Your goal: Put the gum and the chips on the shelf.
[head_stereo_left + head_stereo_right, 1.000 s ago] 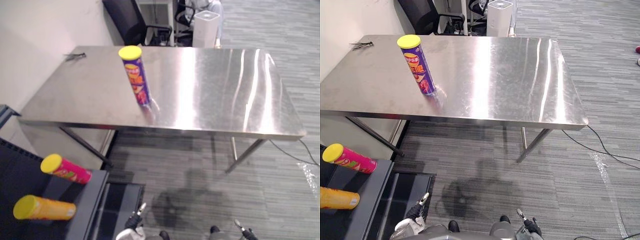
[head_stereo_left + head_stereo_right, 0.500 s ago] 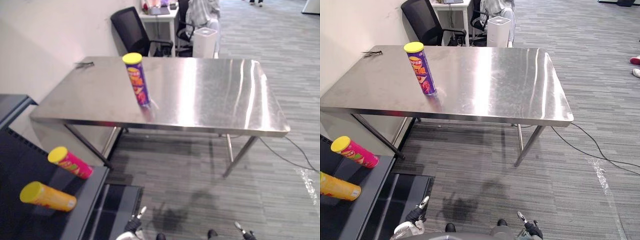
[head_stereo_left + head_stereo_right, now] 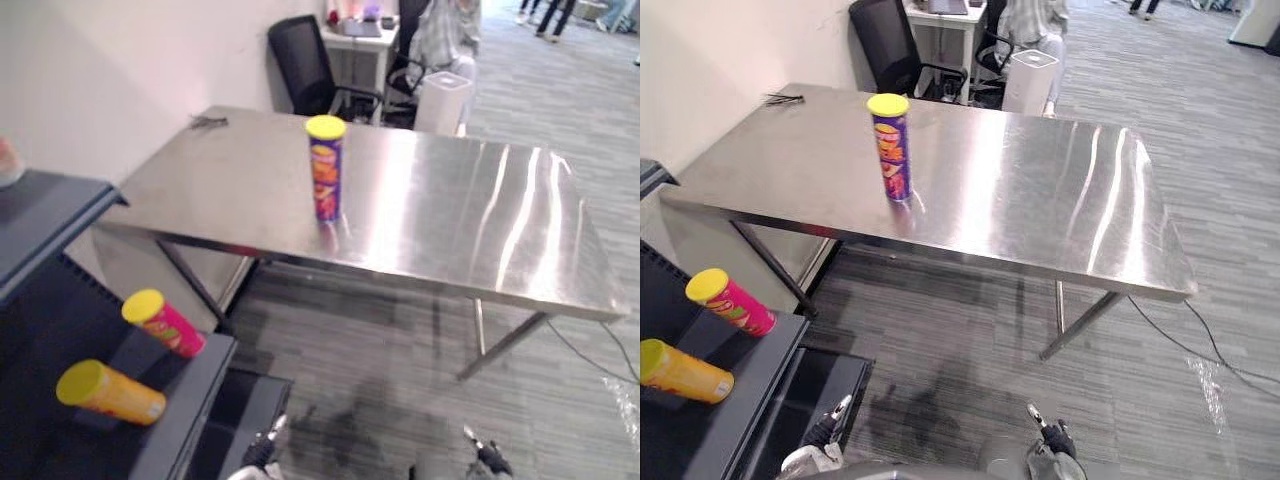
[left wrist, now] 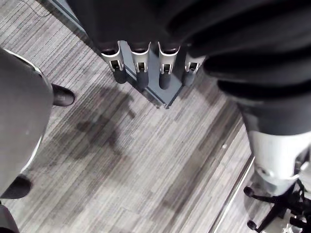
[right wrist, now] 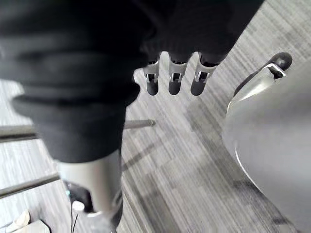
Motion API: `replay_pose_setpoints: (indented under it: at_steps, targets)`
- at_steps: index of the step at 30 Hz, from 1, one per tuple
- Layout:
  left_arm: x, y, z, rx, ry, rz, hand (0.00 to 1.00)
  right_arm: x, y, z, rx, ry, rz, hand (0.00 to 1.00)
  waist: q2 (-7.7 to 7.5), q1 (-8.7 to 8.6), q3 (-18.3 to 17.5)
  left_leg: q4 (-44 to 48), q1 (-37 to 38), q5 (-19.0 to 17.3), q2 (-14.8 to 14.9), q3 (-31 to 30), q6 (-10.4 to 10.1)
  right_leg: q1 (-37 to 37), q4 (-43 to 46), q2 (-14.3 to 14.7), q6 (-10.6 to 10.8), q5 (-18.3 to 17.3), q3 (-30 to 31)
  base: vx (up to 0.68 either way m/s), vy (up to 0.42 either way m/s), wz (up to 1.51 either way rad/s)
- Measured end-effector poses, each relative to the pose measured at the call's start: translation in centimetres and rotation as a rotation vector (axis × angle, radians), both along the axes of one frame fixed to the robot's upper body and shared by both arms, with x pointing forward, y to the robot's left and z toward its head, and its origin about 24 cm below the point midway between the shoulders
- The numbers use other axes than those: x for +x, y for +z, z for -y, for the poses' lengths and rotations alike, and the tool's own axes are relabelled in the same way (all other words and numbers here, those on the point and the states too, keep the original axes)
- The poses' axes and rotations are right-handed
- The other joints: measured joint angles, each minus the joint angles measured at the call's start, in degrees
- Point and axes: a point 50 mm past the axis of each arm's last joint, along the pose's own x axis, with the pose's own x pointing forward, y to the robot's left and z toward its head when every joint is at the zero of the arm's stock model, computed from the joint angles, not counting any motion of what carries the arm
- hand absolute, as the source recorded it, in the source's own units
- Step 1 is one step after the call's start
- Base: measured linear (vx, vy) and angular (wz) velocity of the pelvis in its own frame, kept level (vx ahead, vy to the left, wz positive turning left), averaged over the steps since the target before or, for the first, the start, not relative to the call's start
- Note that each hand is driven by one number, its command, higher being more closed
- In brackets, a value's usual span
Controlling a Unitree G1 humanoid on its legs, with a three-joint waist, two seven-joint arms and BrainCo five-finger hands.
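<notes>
Grey striped carpet [image 3: 1200, 130] over most of the frame.

Steel tabletop [image 3: 1040, 200] on thin legs, slanting across the upper middle of the head views.

Dark shelf [image 3: 755, 400] in the lower left corner, well apart from the tabletop's near edge.

Black office chair [image 3: 885, 45] at the top, behind the tabletop's far edge. To its right, a seated person [image 3: 440, 35] and a white upright unit [image 3: 1030, 80] on the floor.

Purple chips tube [image 3: 890, 148] with a yellow lid, upright on the tabletop, left of the frame's centre and nearer the tabletop's left end, touched by nothing.

Orange tube [image 3: 685, 372] standing upright on the shelf at the left edge, yellow lid on top. Pink tube [image 3: 730, 303] just above it in the frame, also standing upright on the shelf, lid on top.

Left robot hand [image 4: 141, 65] hanging over the carpet, fingers straight and side by side, holding nothing.

Right robot hand [image 5: 174, 80] likewise over the carpet, fingers straight, holding nothing. Both low at the bottom edge of the head views, far from the tabletop.

Small dark object [image 3: 785, 98] at the tabletop's far left corner, too small to identify.
</notes>
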Motion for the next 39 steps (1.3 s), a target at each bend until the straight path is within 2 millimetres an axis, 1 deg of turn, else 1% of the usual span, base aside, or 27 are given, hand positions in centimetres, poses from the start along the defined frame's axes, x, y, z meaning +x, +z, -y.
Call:
replay_pose_setpoints:
  at_steps: [2,4,5,6,7,8,9,10,11,13,15,16,18,19,20,21,22,23,24,25,26,28,30,34,37,38,39]
  targets:
    - [-0.4,-0.1,0.1,-0.004,0.009,-0.009,0.00,0.1,0.1,0.1,-0.004,-0.001,0.004,0.00,0.55,-0.19,0.4,0.0,0.8,-0.6,0.9,-2.0,-0.4,-1.2,-4.6,1.2,0.2,0.2,-0.4,0.24,-0.035,0.60]
    - [-0.7,-0.2,0.1,-0.004,0.016,-0.014,0.00,0.2,0.1,0.2,-0.006,-0.001,0.005,0.00,0.69,-0.23,0.5,0.4,1.5,-1.1,1.5,-3.7,-1.2,-1.9,-9.7,1.8,1.3,1.0,0.8,0.30,-0.112,0.61]
    - [-1.1,-0.2,-0.1,-0.005,0.043,-0.017,0.00,0.1,0.1,0.2,-0.006,-0.001,0.002,0.00,0.37,-0.16,0.6,1.5,1.8,-2.1,1.5,-4.8,-2.5,-1.7,-13.1,2.3,2.0,2.6,2.2,0.23,-0.119,0.54]
    - [-1.1,-0.2,-0.3,-0.004,0.056,-0.014,0.00,0.0,0.0,0.1,-0.005,-0.002,0.000,0.00,-0.02,-0.12,0.6,2.1,2.0,-2.7,1.4,-5.7,-3.2,-1.2,-14.7,2.3,1.8,4.7,3.1,0.32,-0.200,0.79]
    - [-1.0,0.0,-0.7,0.006,0.076,-0.005,0.00,-0.3,0.0,0.1,-0.004,-0.003,-0.006,0.00,-1.69,-0.21,1.0,3.3,2.9,-4.2,0.6,-7.5,-4.5,0.3,-15.9,1.7,3.0,7.2,4.0,0.26,-0.230,0.68]
    - [-1.0,-0.1,-0.2,-0.009,0.097,-0.006,0.00,-0.2,0.1,0.7,-0.018,-0.006,-0.005,0.00,0.36,0.06,1.2,4.1,3.3,-5.1,2.4,-8.9,-5.5,1.4,-14.6,2.5,2.4,4.4,2.6,0.36,-0.332,0.62]
    - [-1.0,-0.2,0.4,-0.026,0.102,-0.006,0.00,0.2,0.2,0.9,-0.025,-0.004,0.006,0.00,1.26,0.01,1.1,4.4,3.2,-5.1,3.3,-9.2,-5.5,1.4,-14.3,3.1,2.0,4.2,1.7,0.31,-0.313,0.34]
    - [-1.0,-0.2,0.6,-0.031,0.105,-0.004,0.00,0.5,0.4,1.3,-0.039,-0.003,0.016,0.00,1.65,0.01,1.3,4.7,2.9,-4.9,4.1,-9.4,-5.8,1.5,-14.2,3.6,1.5,3.7,0.8,0.23,-0.232,0.35]
    - [-1.0,-0.3,1.1,-0.043,0.109,-0.004,0.00,1.1,0.6,1.6,-0.047,0.004,0.032,0.00,2.92,-0.09,1.2,5.0,2.5,-4.2,5.3,-10.4,-7.0,2.1,-14.0,4.4,0.4,2.7,-0.9,0.20,-0.213,0.45]
    - [-1.0,-0.3,1.2,-0.051,0.127,-0.002,0.00,1.0,0.6,1.6,-0.047,0.004,0.031,0.00,3.27,-0.28,1.1,5.0,2.2,-2.2,6.8,-12.9,-8.8,3.8,-13.6,4.9,-0.3,2.2,-4.5,0.15,-0.237,0.72]
    - [-1.0,-0.3,1.3,-0.057,0.133,0.000,0.00,0.6,0.5,1.7,-0.048,0.001,0.023,0.00,2.73,-0.17,1.0,5.1,1.4,-0.7,7.3,-14.5,-9.4,5.1,-14.2,4.8,-1.2,1.6,-7.2,0.08,-0.197,0.79]
    - [-0.9,-0.2,1.2,-0.055,0.131,0.005,0.00,0.7,0.6,1.8,-0.051,-0.001,0.026,0.00,2.85,-0.25,0.8,5.1,0.1,0.0,7.7,-15.5,-9.7,5.8,-15.6,4.7,-1.3,1.5,-9.1,0.04,-0.154,0.78]
    - [-0.8,-0.2,1.0,-0.057,0.122,0.012,0.00,0.7,0.6,1.8,-0.054,-0.001,0.025,0.00,2.77,-0.29,0.6,4.8,-1.9,1.1,7.9,-14.9,-10.0,6.1,-17.6,4.2,-1.6,1.3,-11.4,0.02,-0.114,0.77]
    - [-0.8,-0.2,0.8,-0.054,0.117,0.014,0.00,0.5,0.4,1.8,-0.051,-0.007,0.016,0.00,2.55,-0.38,0.6,4.4,-2.9,2.3,7.9,-14.0,-10.3,6.2,-17.9,3.4,-1.6,1.4,-13.3,-0.02,-0.056,0.71]
    - [-0.9,-0.2,0.6,-0.049,0.115,0.008,0.00,0.1,0.3,1.7,-0.044,-0.016,0.002,0.00,2.14,-0.50,0.6,3.3,-3.0,3.6,8.0,-11.4,-10.2,6.6,-18.2,2.7,-1.6,1.4,-14.4,-0.04,-0.034,0.92]
    - [-1.1,-0.2,0.4,-0.043,0.109,0.000,0.00,-0.5,0.0,1.6,-0.032,-0.045,-0.018,0.00,1.66,-0.90,0.4,1.3,-2.4,5.3,7.8,-6.7,-10.0,7.7,-19.2,1.8,-1.6,1.4,-16.1,-0.06,-0.008,0.83]
    - [-1.3,-0.3,0.4,-0.040,0.104,-0.006,0.00,-0.7,-0.1,1.6,-0.031,-0.053,-0.031,0.00,1.66,-1.35,0.3,-0.1,-2.0,6.0,7.8,-3.5,-9.5,8.3,-19.9,1.7,-1.4,1.6,-17.1,-0.06,0.014,0.69]
    - [-1.6,-0.3,0.3,-0.035,0.100,-0.013,0.00,-0.8,-0.1,1.7,-0.034,-0.056,-0.035,0.00,1.91,-1.38,0.0,-1.6,-1.5,6.2,7.8,-0.8,-9.4,8.5,-20.6,1.9,-1.2,1.7,-17.5,-0.07,0.032,0.39]
    - [-1.7,-0.3,0.3,-0.031,0.094,-0.017,0.00,-0.7,-0.1,1.6,-0.036,-0.057,-0.035,0.00,2.20,-1.36,-0.2,-2.8,-1.3,6.2,7.8,-0.2,-9.4,9.0,-22.0,2.5,-1.1,2.6,-17.7,-0.05,0.036,0.12]
    - [-1.7,-0.3,0.3,-0.030,0.094,-0.017,0.00,-0.6,-0.1,1.6,-0.035,-0.055,-0.034,0.00,2.20,-1.32,-0.2,-3.2,-1.3,6.2,7.8,0.0,-9.4,9.1,-22.7,2.7,-1.1,3.2,-17.6,-0.07,0.043,-0.07]
    - [-1.7,-0.3,0.3,-0.024,0.087,-0.020,0.00,-0.7,-0.1,1.6,-0.036,-0.057,-0.037,0.00,2.11,-1.23,-0.4,-3.6,-1.3,6.2,7.8,0.7,-9.4,9.2,-24.2,2.9,-1.1,4.6,-17.2,-0.07,0.039,-0.22]
    - [-1.8,-0.4,0.3,-0.015,0.086,-0.028,0.00,-1.1,-0.2,1.8,-0.034,-0.081,-0.053,0.00,2.02,-1.41,-0.5,-4.3,-0.9,6.1,7.6,1.9,-9.4,9.9,-26.7,3.3,-0.9,6.5,-16.4,-0.09,0.051,-0.26]
    - [-2.1,-0.5,0.3,-0.004,0.093,-0.050,0.00,-2.9,-0.6,2.1,-0.034,-0.152,-0.111,0.00,2.09,-1.60,-0.7,-5.2,-0.2,6.1,7.0,3.2,-9.2,11.0,-29.2,3.5,-0.1,8.3,-15.6,-0.10,0.045,-0.21]
    - [-2.3,-0.6,0.3,0.012,0.068,-0.069,0.00,-6.0,-0.9,3.1,-0.052,-0.273,-0.188,0.00,2.54,-1.69,-1.4,-5.2,0.2,5.5,6.3,5.9,-8.3,10.8,-31.2,3.4,0.0,10.0,-13.0,-0.05,0.035,-0.31]
    - [-2.6,-0.7,0.4,0.013,0.064,-0.082,0.00,-8.6,-1.0,3.8,-0.042,-0.431,-0.239,0.00,2.63,-1.81,-2.0,-5.6,0.9,5.0,6.0,8.7,-8.1,9.8,-31.5,3.4,0.2,10.7,-10.2,-0.02,0.049,-0.47]
    - [-2.6,-0.7,0.5,0.010,0.064,-0.083,0.00,-9.5,-1.0,4.2,-0.032,-0.526,-0.253,0.00,2.80,-1.93,-1.9,-6.1,1.7,4.8,5.9,10.1,-8.1,9.7,-31.6,3.5,0.3,11.0,-8.9,0.01,0.051,-0.54]
    - [-2.7,-0.7,0.5,0.008,0.065,-0.084,0.00,-9.9,-1.0,4.4,-0.032,-0.570,-0.259,0.00,2.85,-1.93,-2.0,-6.2,1.9,4.7,5.9,10.5,-8.3,9.5,-31.6,3.6,0.3,11.0,-8.3,0.03,0.039,-0.49]
